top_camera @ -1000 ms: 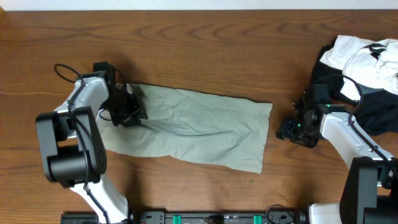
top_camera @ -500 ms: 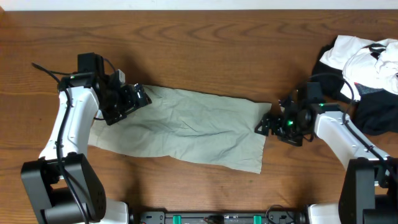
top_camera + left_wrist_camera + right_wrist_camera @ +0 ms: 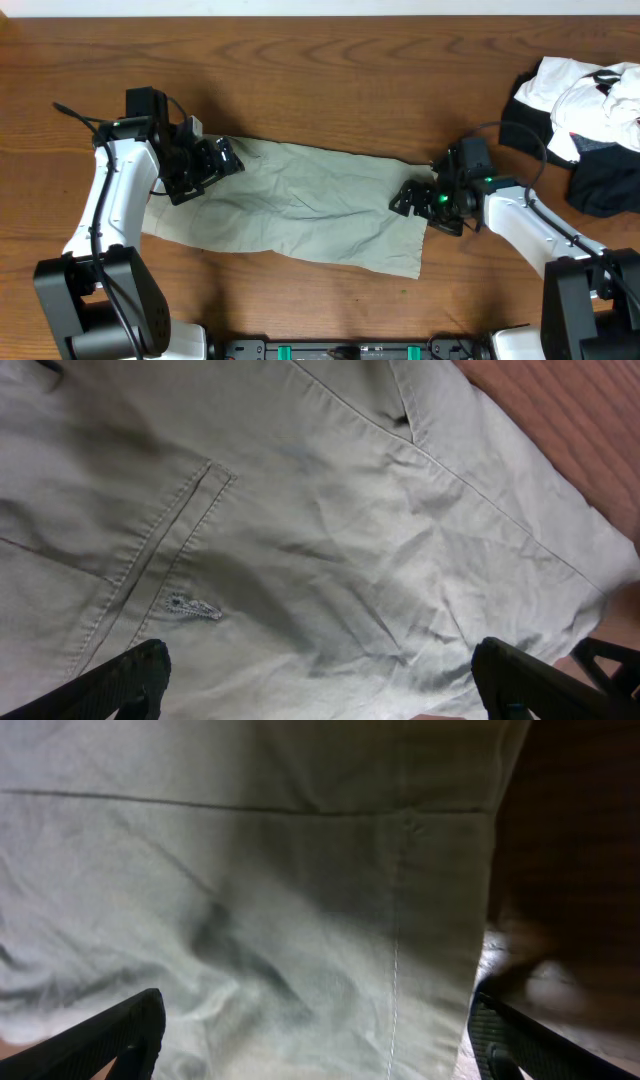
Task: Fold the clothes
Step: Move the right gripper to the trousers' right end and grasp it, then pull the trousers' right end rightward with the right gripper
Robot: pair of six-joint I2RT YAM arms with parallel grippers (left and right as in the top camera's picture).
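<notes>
Clothes (image 3: 300, 205) lie spread flat mid-table (image 3: 320, 60), seen from overhead, with a black-and-white heap (image 3: 590, 120) well apart at right. Left gripper (image 3: 213, 166) and right gripper (image 3: 405, 199) hang over opposite ends, jaws wide apart, gripping nothing. Only the left wrist view shows a pocket buttonhole (image 3: 192, 606); the right wrist view shows a stitched seam (image 3: 397, 970).
</notes>
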